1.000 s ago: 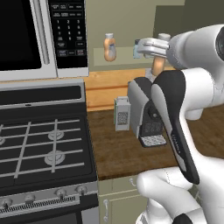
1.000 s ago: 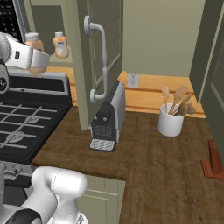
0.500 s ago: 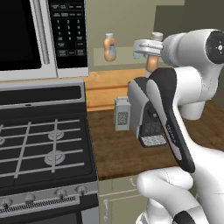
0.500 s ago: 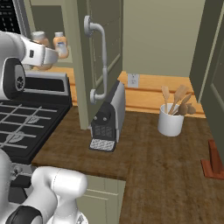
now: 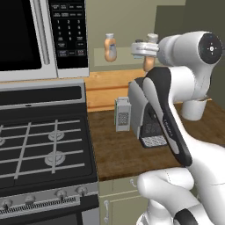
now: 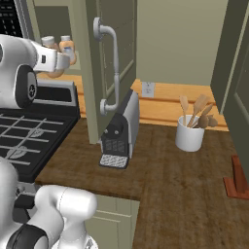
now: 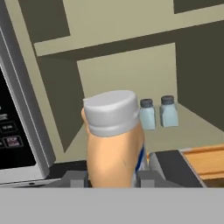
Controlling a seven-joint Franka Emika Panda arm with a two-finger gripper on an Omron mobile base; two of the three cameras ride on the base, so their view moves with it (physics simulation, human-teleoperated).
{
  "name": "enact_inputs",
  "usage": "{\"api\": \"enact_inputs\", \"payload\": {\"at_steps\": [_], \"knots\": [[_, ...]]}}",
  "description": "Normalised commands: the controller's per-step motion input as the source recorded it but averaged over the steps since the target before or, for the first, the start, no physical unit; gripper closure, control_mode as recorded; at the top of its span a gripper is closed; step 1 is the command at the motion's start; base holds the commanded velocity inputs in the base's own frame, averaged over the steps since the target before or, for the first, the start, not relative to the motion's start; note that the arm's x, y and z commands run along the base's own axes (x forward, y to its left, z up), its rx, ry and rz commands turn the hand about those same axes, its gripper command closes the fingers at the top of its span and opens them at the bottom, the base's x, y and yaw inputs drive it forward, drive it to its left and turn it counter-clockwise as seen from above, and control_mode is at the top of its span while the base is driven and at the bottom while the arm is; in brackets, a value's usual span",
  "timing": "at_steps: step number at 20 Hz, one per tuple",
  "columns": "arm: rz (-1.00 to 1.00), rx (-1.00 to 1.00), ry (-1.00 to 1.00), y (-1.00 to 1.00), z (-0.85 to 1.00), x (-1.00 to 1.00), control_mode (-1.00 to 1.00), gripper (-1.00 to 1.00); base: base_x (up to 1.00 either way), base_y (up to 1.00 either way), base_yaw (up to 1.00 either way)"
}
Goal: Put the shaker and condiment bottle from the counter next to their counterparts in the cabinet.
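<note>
The end effector [image 7: 111, 179] is clamped on the condiment bottle [image 7: 114, 140] at lower centre of the hand view, where two shakers [image 7: 147, 114] stand on the cabinet shelf [image 7: 192, 127]. At upper centre of the left base view, a second bottle [image 5: 110, 47] stands there.

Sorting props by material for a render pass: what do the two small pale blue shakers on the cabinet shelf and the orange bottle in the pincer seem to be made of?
The two small pale blue shakers look like translucent glass or plastic, with matte dark grey caps. The slim orange bottle held in the pincer looks like opaque, smooth plastic with soft highlights; its pale cap appears matte. Either could be otherwise in a render.
</note>
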Motion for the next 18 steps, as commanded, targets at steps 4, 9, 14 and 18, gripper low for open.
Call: {"api": "enact_inputs", "payload": {"at_steps": [4, 9, 14, 18], "knots": [[0.06, -0.05, -0.07, 0.08, 0.00, 0.32, -1.00, 1.00, 0.00, 0.00, 0.00], [0.09, -0.04, -0.05, 0.19, -0.09, 0.38, -1.00, 1.00, 0.00, 0.00, 0.00], [0.07, -0.03, -0.01, 0.07, -0.25, 0.39, -1.00, 1.00, 0.00, 0.00, 0.00], [0.03, 0.00, -0.04, 0.00, -0.04, 0.25, -1.00, 1.00, 0.00, 0.00, 0.00]]}}
